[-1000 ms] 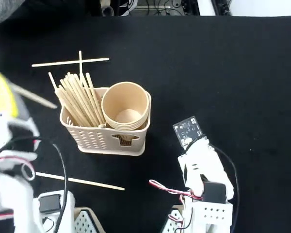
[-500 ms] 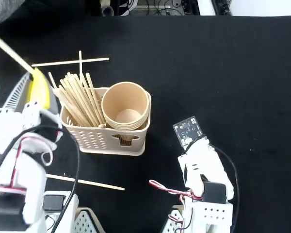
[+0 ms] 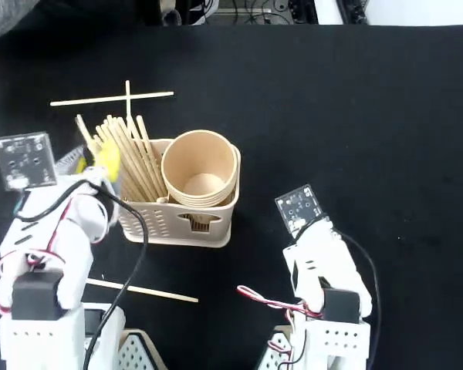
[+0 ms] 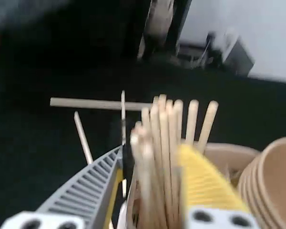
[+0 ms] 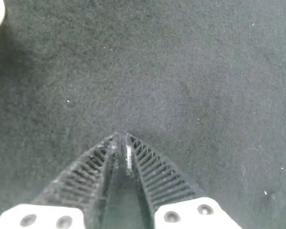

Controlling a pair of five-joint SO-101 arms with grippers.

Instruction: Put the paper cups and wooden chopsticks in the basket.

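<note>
Over basket (image 3: 177, 223) chopsticks (image 3: 130, 158): left end effector (image 3: 89, 158) newly swung in.

Crowded left of the basket (image 3: 177, 223), open tabletop (image 3: 370, 116) to its right.
A leaning chopstick bundle (image 3: 127, 154) and stacked paper cups (image 3: 199, 168) filled the basket. The left end effector (image 4: 150, 150) sat over the bundle's left side, fingers apart with stick tops between them. Two crossed chopsticks (image 3: 112, 99) lay behind the basket and a single chopstick (image 3: 143, 290) in front. The right arm (image 3: 324, 262) stood near the basket's front right, with open black surface behind and right of it.
</note>
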